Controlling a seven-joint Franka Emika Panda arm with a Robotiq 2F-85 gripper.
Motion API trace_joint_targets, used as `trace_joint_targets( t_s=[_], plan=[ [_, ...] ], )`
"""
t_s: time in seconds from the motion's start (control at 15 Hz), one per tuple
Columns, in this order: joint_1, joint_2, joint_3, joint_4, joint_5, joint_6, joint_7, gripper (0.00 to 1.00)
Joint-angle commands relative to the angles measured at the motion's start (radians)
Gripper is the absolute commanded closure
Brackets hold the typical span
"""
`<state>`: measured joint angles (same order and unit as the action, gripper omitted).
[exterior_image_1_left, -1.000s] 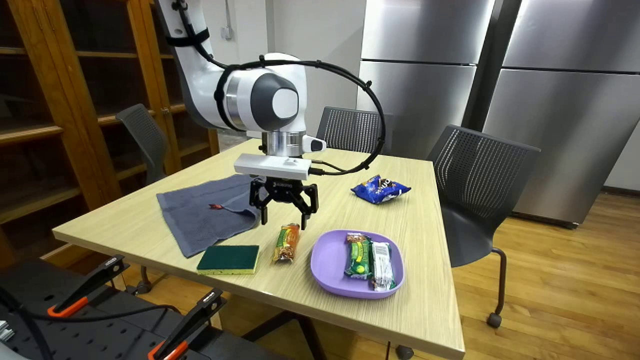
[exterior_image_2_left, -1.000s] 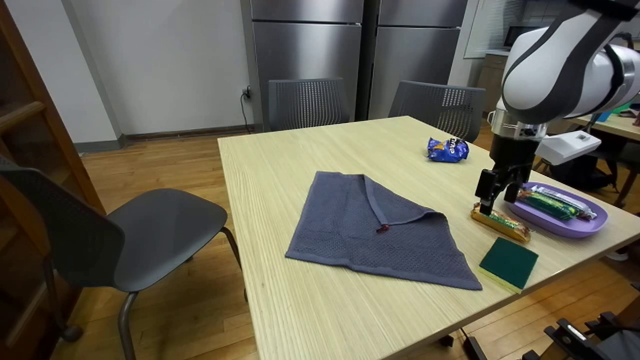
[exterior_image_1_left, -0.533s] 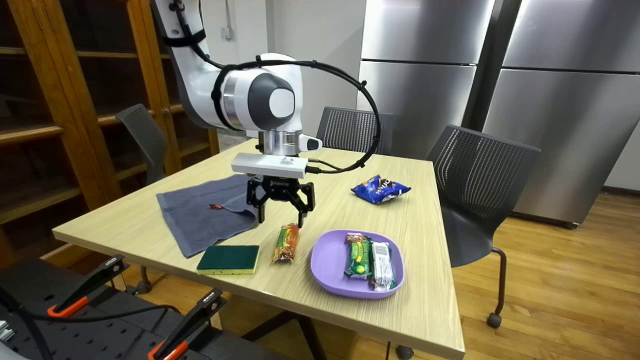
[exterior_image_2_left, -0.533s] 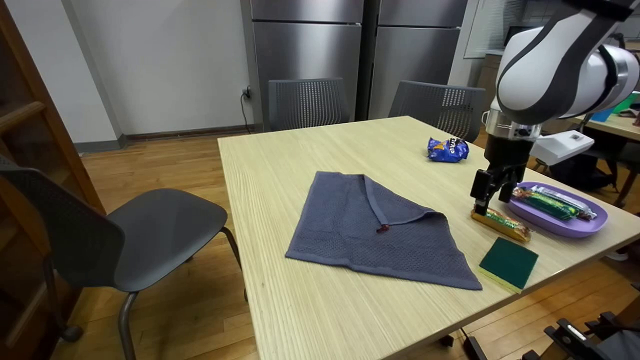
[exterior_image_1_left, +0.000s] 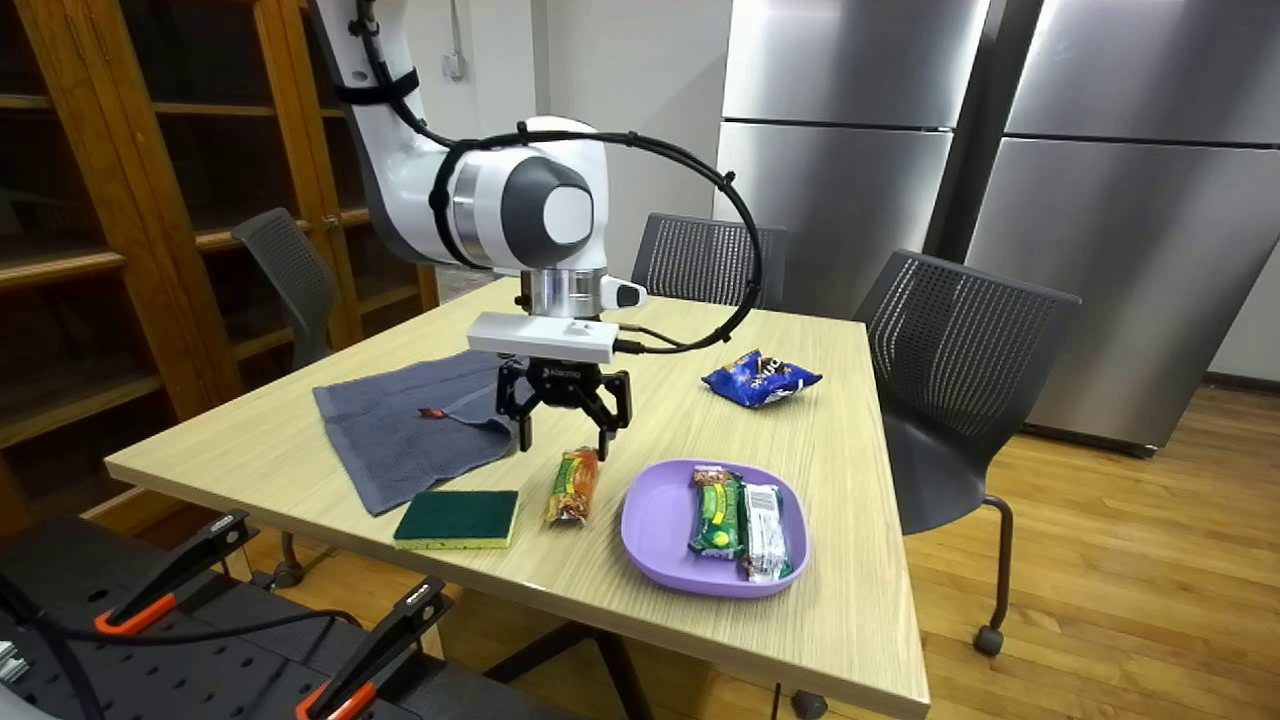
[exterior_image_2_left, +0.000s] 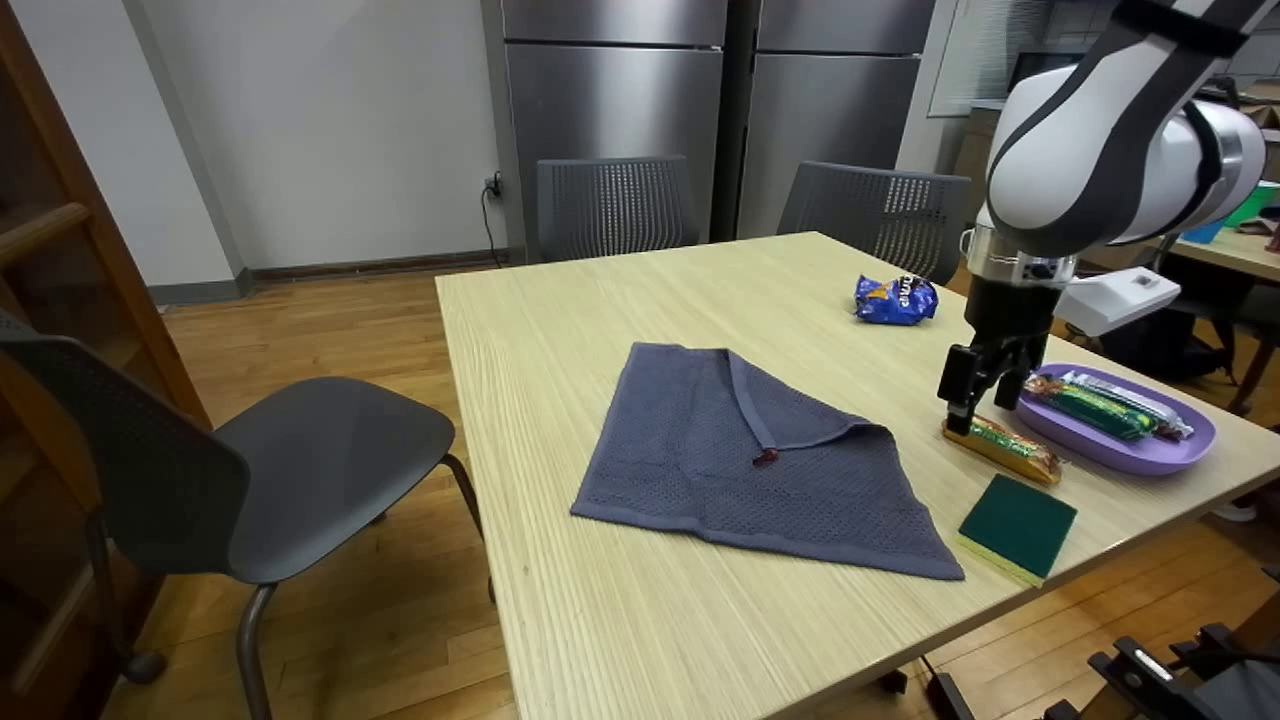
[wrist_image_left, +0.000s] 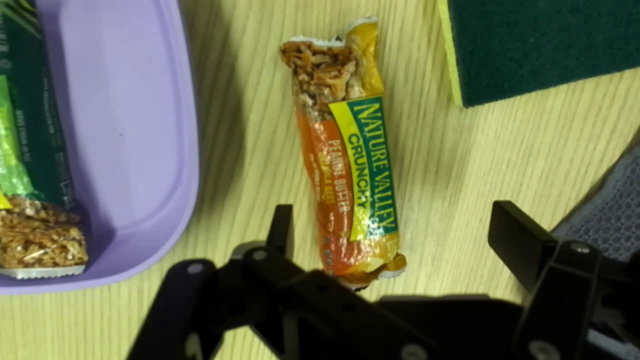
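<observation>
- Closest to me, a purple plate (exterior_image_1_left: 655, 530) is holding two wrapped bars (exterior_image_1_left: 718, 515).
- An orange granola bar (exterior_image_1_left: 573, 487) is lying on the table (exterior_image_1_left: 840, 640), between the plate and a green-topped sponge (exterior_image_1_left: 456, 518).
- The gripper (exterior_image_1_left: 564, 451) is hovering at the granola bar's far end, its jaws standing wide apart and free.
- Farther back, a blue-grey towel (exterior_image_1_left: 400, 450) and a blue snack packet (exterior_image_1_left: 762, 380) are resting.
- Grey chairs (exterior_image_1_left: 950, 350) are standing around, steel refrigerators (exterior_image_1_left: 830, 190) behind.

gripper (exterior_image_1_left: 565, 445) spread, wrapped bar (exterior_image_1_left: 572, 487) below, purple plate (exterior_image_1_left: 658, 530)
</observation>
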<state>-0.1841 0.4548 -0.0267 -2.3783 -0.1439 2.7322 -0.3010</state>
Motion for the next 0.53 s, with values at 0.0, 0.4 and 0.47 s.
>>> trace_joint_targets(
  t_s=[0.0, 0.4, 0.47],
  plan=[
    [0.006, 0.002, -0.005, 0.025, 0.008, -0.028, 0.0, 0.0],
    [0.009, 0.033, -0.019, 0.053, 0.003, -0.026, 0.009, 0.0],
    [0.009, 0.039, -0.021, 0.058, 0.002, -0.027, 0.01, 0.0]
  ],
)
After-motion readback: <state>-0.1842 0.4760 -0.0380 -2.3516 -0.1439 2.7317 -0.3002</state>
